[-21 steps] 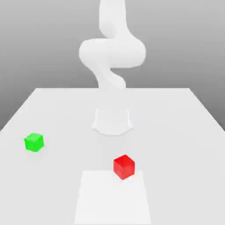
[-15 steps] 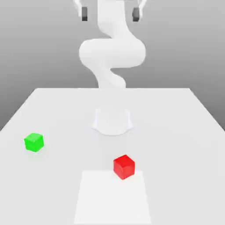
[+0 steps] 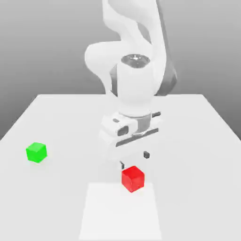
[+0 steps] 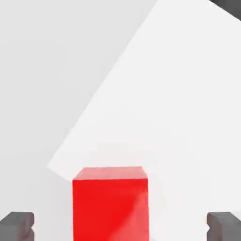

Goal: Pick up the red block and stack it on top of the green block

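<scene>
Over the near middle of the worktop (image 3: 197,141): pointed the end effector (image 3: 134,159) straight down, spread it wide, gripped nothing. Judged this spread as preparation, leaving room for each of the fingers (image 4: 16,226) to pass down an opposite side of the red block (image 3: 132,178) without nudging it.

Found the red block resting flat on the worktop, across the far edge of a paler square patch (image 3: 120,216), just below the fingertips and not yet touched by them. Seen from the hand view, lay between the two fingers, close to centred, with a clear gap on either side and its faces roughly square to them. Judged the alignment good enough for a plain descent before closing.

Located the green block (image 3: 36,152) well apart, toward the exterior view's left, also flat on the worktop with nothing upon it. Judged its bare top free to receive the stack, with no lifting yet done.
</scene>
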`<action>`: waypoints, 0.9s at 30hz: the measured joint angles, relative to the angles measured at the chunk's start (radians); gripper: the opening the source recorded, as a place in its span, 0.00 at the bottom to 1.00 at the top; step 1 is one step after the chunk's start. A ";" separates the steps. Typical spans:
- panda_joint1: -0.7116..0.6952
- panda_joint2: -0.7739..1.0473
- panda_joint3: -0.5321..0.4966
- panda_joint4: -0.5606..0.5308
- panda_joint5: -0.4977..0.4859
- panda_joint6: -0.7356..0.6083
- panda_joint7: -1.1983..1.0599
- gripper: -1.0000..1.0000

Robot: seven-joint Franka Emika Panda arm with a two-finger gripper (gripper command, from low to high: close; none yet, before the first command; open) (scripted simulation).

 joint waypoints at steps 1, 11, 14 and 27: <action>0.006 0.014 -0.002 0.003 0.019 0.009 -0.015 0.50; 0.037 0.145 0.018 0.033 0.204 0.111 -0.154 0.50; 0.030 0.184 0.036 0.037 0.245 0.148 -0.182 0.50; 0.016 0.280 0.068 0.029 0.278 0.249 -0.195 0.00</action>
